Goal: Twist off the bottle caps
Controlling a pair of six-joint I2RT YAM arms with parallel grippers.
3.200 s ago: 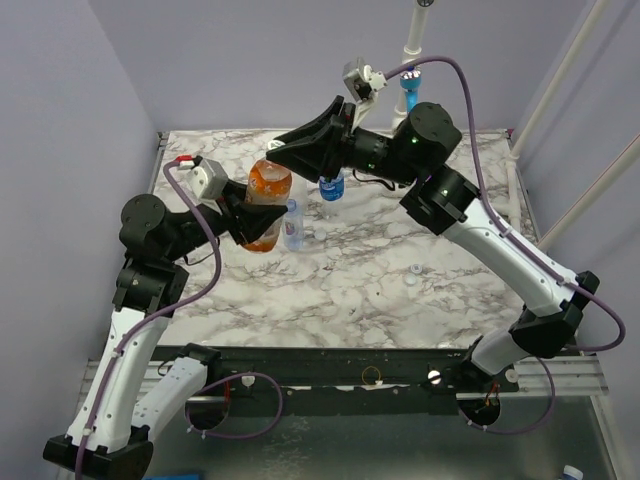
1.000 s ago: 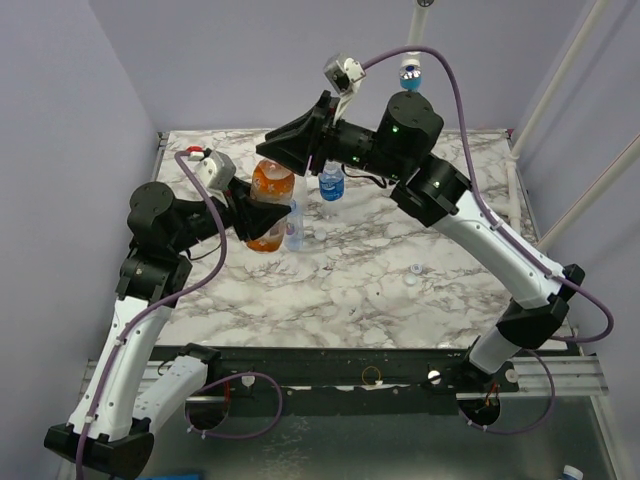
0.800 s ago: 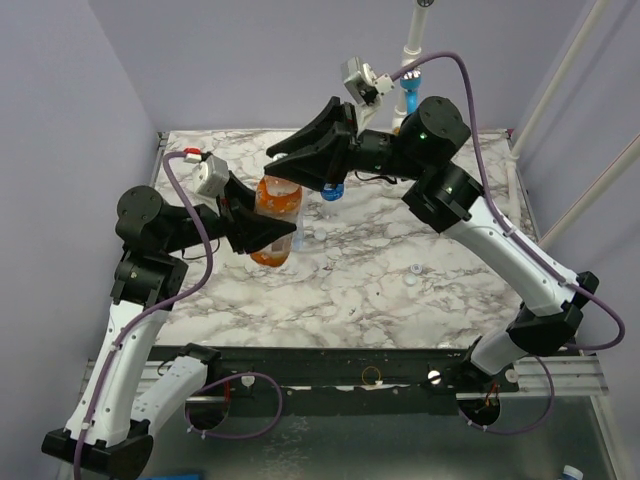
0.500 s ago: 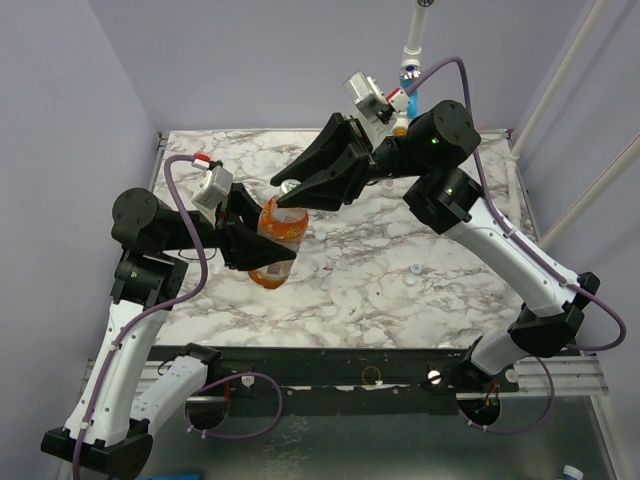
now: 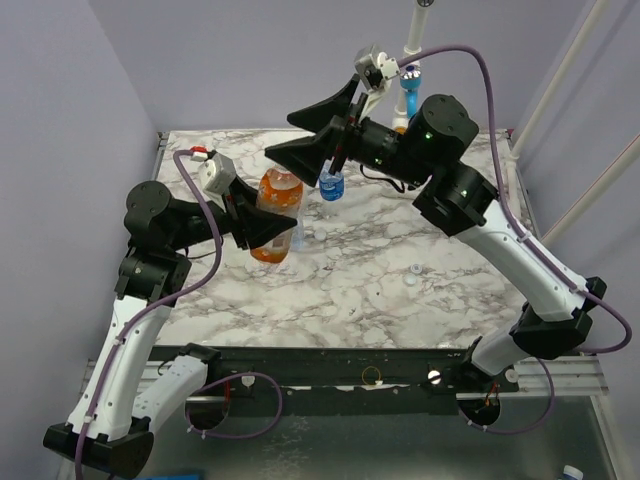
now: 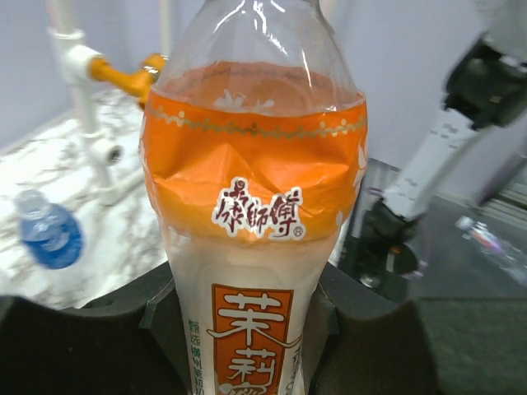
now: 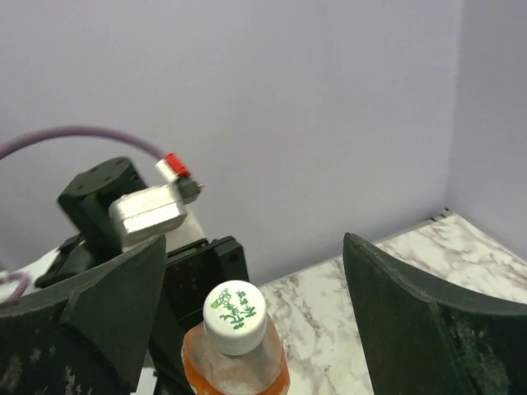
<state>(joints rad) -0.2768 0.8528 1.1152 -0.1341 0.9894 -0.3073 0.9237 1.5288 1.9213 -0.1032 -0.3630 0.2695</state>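
Grip first: left fingers clasp the orange bottle round its label, over the bench's left side. Its cap is on, just under the right fingers, spread wide. Centre those on the cap, close squarely, then twist while the left holds firm.

The top view looks down from 6 o'clock toward 12 over the table; both wrist views sit close, sharing the orange bottle.

bottle in left claw, right claw above
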